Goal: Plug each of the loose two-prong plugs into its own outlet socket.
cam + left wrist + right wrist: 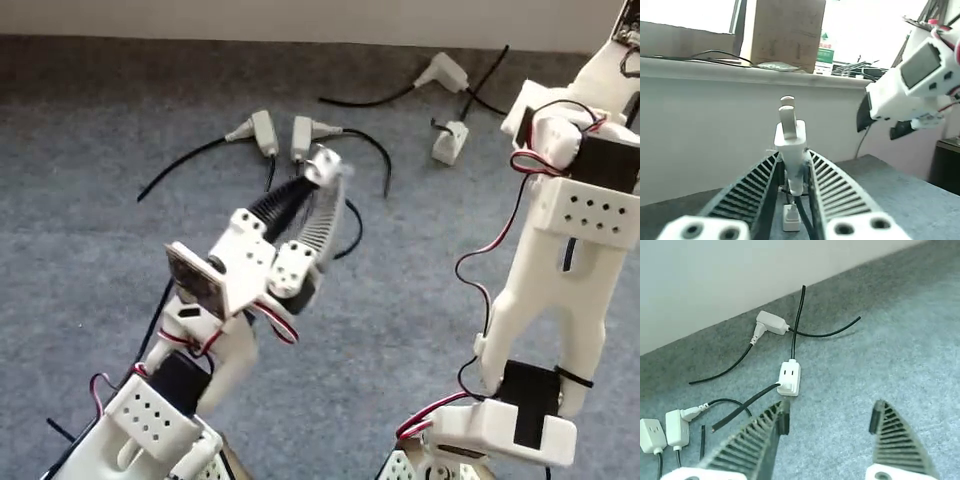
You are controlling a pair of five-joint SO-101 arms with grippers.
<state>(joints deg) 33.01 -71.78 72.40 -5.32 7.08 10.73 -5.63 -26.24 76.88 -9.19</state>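
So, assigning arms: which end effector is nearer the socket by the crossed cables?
Right: the right end effector hangs open close by that socket; the left end effector holds a plug farther off.

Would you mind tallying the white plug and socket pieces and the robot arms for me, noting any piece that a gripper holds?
Plug in the left gripper: 1
Other white plug or socket pieces: 4
Robot arms: 2
Total: 7
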